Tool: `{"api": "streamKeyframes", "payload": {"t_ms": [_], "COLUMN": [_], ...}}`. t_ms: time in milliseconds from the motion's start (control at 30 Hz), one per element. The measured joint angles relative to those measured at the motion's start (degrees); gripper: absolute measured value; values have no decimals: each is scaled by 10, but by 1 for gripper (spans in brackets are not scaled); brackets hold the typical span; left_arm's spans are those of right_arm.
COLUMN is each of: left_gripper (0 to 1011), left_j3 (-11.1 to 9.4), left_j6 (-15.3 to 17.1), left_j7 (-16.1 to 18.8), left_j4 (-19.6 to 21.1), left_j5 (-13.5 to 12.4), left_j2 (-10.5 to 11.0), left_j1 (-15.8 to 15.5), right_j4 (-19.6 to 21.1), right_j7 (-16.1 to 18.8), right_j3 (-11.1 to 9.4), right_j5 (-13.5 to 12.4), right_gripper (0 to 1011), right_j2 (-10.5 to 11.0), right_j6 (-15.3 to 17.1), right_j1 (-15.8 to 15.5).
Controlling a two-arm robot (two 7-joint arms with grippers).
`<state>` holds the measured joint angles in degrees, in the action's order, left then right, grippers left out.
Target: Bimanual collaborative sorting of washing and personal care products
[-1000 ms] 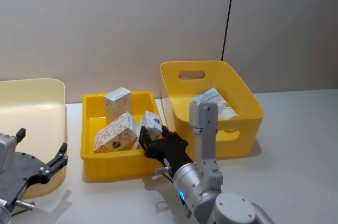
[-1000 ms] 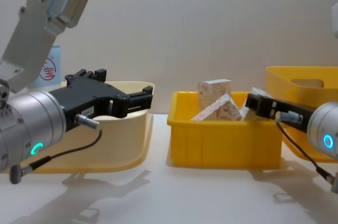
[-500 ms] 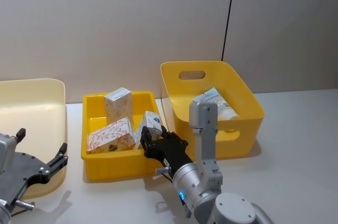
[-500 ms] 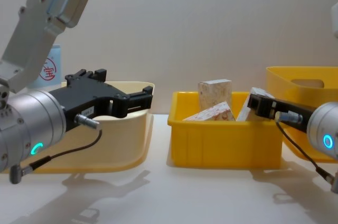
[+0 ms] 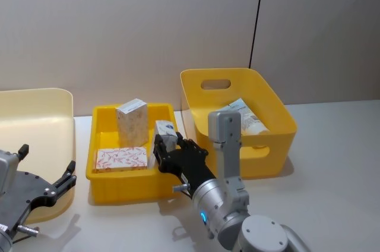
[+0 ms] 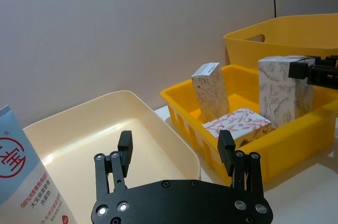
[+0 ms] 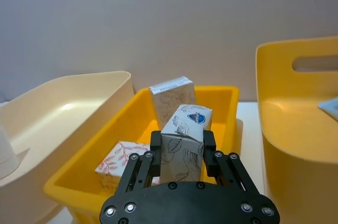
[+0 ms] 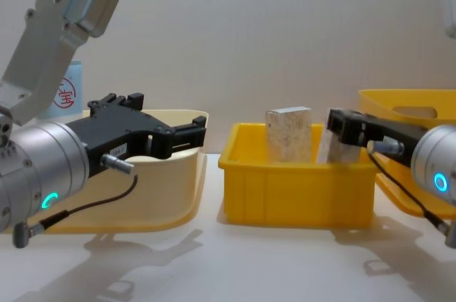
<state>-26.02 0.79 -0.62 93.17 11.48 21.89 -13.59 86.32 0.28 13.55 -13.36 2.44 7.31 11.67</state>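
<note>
One small box (image 7: pixel 182 147) sits pinched between the fingers of the right gripper (image 5: pixel 167 153), near the middle of the head view. It has a leaf print and a little blue mark on top. It stands upright over the right part of the low yellow tray (image 5: pixel 122 186). I think the step now is lifting this box out of the tray.

To do it well, the right gripper should go straight up first, so the box does not bump the tray wall or the tall box beside it. The squeeze should stay firm, because cardboard is light and can slip or tip. Only when the box is above the rim should it travel to its bin.

The left gripper (image 6: pixel 177 152) hangs with its fingers spread wide and nothing in them, low at the left of the head view, just in front of the cream bin (image 5: pixel 35 115).

Now the count. Three small boxes: the one held, a tall one (image 5: pixel 131 119) standing at the back of the tray, and a flat one with red leaves (image 5: pixel 122 159) lying at the front left. One pale tube (image 5: pixel 243 115) lies in the deep yellow bin (image 5: pixel 202 100), right of the middle. One white bottle with red print (image 6: pixel 24 184) stands low at the left of the left wrist view. Three bins, two grippers.
</note>
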Motion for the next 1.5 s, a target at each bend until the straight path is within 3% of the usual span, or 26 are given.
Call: {"api": "streamKeyframes", "payload": {"t_ms": [367, 800, 1100, 1500], "left_gripper": [1002, 1003, 1003, 1003], "left_j3": [0, 0, 0, 0], "left_j6": [0, 0, 0, 0], "left_j7": [0, 0, 0, 0], "left_j4": [0, 0, 0, 0], "left_j5": [0, 0, 0, 0], "left_j2": [0, 0, 0, 0], "left_j1": [0, 0, 0, 0], "right_j4": [-4, -4, 8, 31], "right_j7": [38, 73, 73, 37], "right_j3": [13, 13, -12, -55], "right_j5": [23, 38, 51, 72], "right_gripper": [448, 448, 448, 448], "right_j2": [17, 28, 36, 45], "right_j6": [-63, -132, -166, -170], "right_j1": [19, 52, 75, 72]}}
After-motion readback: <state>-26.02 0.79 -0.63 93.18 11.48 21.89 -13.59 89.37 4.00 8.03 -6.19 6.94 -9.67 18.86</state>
